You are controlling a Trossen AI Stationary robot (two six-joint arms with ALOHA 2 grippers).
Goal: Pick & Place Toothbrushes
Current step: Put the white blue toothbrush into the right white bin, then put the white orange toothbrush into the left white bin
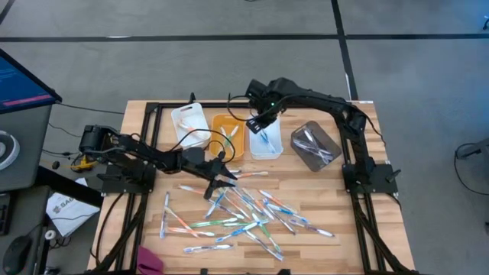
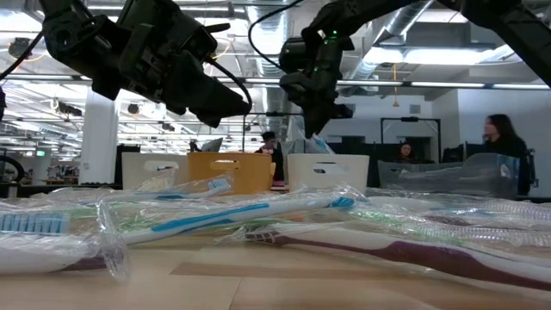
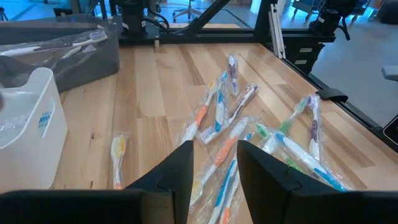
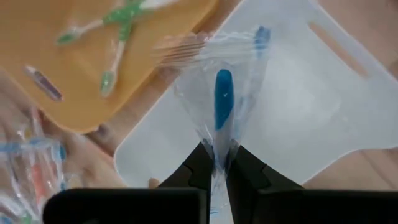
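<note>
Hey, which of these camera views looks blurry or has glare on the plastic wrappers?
Low view: nearest wrapped toothbrushes soft, wrappers catching ceiling-light glare. Right wrist view: orange bin blurred; blue toothbrush in the right gripper sharper. High view: even light.

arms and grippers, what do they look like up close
Both arms are dark, jointed and slim, with black cables looped along them. The left gripper has two flat, black, wedge-shaped fingers. The right gripper has the same black fingers, and a small green light glows on its wrist.

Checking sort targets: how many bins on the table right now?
4, in a row along the far side: white bin, orange bin, pale bin under the right hand, and grey bin at the far right. None seems hidden.
</note>
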